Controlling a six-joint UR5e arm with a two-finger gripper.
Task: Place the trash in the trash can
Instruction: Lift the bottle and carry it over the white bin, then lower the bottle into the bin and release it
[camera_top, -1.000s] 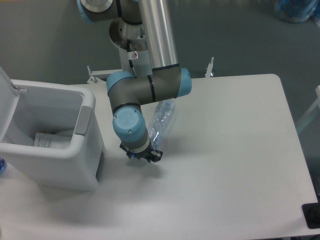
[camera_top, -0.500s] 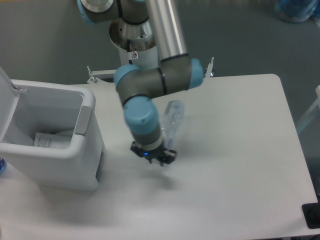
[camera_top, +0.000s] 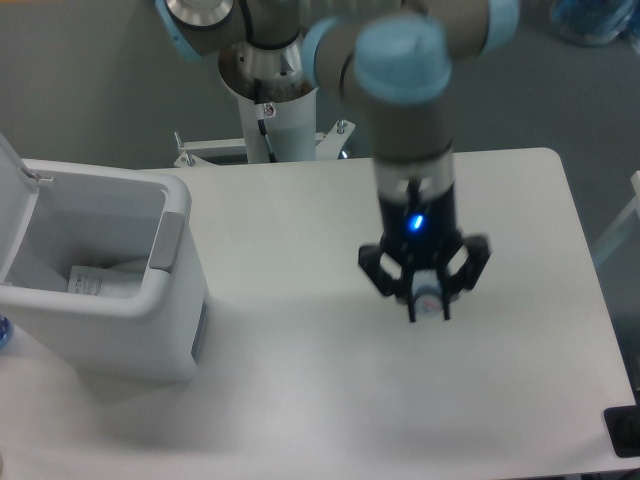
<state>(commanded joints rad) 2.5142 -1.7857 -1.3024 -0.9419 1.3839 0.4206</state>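
Note:
The trash can (camera_top: 120, 335) stands at the table's left with its lid (camera_top: 12, 215) swung open and a grey tab (camera_top: 167, 241) on its rim. Inside it lies the white pouch (camera_top: 97, 281) with small black print. My gripper (camera_top: 428, 306) hangs over the right half of the table, far from the bin, pointing down, a blue light on its wrist. Its fingers (camera_top: 412, 303) are drawn in around a small round bluish-white piece, the end of the clear bottle (camera_top: 429, 297). The rest of the bottle is hidden under the gripper.
The arm's base post (camera_top: 275, 120) rises behind the table's back edge. A blue plastic object (camera_top: 592, 20) lies on the floor at the top right. A black item (camera_top: 625, 432) sits at the table's front right corner.
The arm has swung from beside the bin to the right half of the table and risen towards the camera. The bottle, seen earlier beside the forearm, travelled with it.

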